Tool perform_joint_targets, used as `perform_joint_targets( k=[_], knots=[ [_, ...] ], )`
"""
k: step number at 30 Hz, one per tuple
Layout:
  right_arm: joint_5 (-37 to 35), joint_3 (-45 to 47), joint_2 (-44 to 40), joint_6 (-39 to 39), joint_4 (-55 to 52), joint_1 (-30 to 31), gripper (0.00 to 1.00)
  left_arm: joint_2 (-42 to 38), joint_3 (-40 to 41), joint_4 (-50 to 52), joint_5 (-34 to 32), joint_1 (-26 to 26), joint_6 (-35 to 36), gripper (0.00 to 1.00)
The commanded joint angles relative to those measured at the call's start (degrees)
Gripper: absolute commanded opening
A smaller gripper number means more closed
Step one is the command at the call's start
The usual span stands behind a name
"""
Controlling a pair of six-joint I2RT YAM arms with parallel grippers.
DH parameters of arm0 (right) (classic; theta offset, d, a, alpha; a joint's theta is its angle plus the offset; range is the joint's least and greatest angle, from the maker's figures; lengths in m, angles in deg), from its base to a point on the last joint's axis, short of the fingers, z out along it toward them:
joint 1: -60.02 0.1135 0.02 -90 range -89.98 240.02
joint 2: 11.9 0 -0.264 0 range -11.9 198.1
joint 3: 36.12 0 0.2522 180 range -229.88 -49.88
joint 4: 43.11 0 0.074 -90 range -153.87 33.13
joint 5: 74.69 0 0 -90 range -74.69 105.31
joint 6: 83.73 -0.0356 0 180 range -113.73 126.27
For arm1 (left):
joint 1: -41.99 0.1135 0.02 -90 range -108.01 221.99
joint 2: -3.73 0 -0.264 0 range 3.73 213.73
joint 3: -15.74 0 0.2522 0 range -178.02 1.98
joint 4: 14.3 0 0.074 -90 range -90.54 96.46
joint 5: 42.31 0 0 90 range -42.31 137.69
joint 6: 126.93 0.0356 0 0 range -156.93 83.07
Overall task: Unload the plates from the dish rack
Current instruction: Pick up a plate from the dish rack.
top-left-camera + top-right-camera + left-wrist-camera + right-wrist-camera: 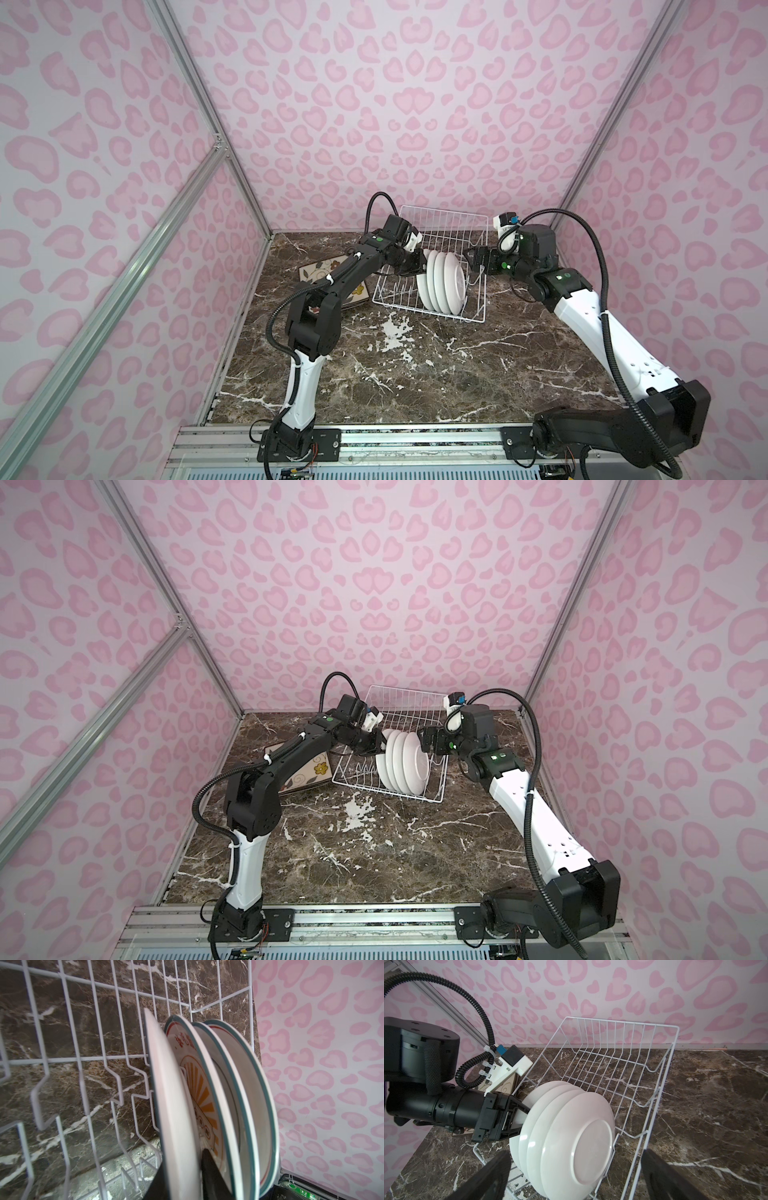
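Both top views look down from high over the near edge of the bench (415, 374) toward the back wall (415, 104), taking in the whole scene from afar. The left wrist camera sits close against the round plates (176, 1105), edge-on inside the dish rack (83, 1059). The right wrist camera, slightly farther back, shares those plates, seeing their backs and the left claw (519, 1122).

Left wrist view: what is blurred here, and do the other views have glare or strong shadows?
Left wrist view: the nearest plate and the close rack wires are blurred, the printed plate behind is sharper. Right wrist view: sharp, small glare spots on several plates. In both top views: even light, faint shadows, no glare.
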Motion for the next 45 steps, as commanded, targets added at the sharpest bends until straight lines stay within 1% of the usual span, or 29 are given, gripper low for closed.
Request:
perform_joint_targets(
  k=[1, 7, 11, 16, 22, 26, 35, 39, 45],
  knots=[
    [0.7, -0.6, 0.6, 1.6, -0.6, -0.3, 0.99, 0.0, 1.9, -2.3, -1.3, 0.0, -3.4, 0.16],
    [4.0, -1.8, 1.8, 4.3, -4.5, -1.4, 0.99, -1.1, 6.2, -7.4, -1.5, -0.1, -9.3, 0.04],
    [4.6, -2.9, 2.3, 6.3, -6.8, -1.6, 0.99, -1.9, 7.9, -10.6, -1.8, -0.4, -12.8, 0.04],
    [4.5, -3.0, 2.3, 6.9, -7.2, -2.1, 0.99, -2.0, 10.7, -17.5, -0.8, -1.4, -19.2, 0.04],
    [4.3, -3.0, 2.1, 7.0, -7.3, -2.3, 0.99, -0.4, 9.0, -19.7, -0.8, -3.1, -22.8, 0.04],
    [4.1, -2.7, 1.9, 7.0, -7.2, -2.7, 0.99, -1.5, 9.7, -20.5, -1.8, -4.0, -25.1, 0.04],
    [4.2, -2.8, 1.7, 6.9, -6.9, -3.0, 0.99, -3.3, 10.0, -21.2, -3.0, -4.5, -27.0, 0.04],
    [4.2, -2.9, 1.5, 6.4, -6.7, -3.0, 0.99, -4.3, 8.6, -19.3, -3.4, -4.5, -26.0, 0.04],
    [4.5, -2.9, 1.4, 5.4, -5.4, -3.0, 0.99, -6.1, 7.0, -17.8, -1.6, -4.4, -23.9, 0.04]
  ],
)
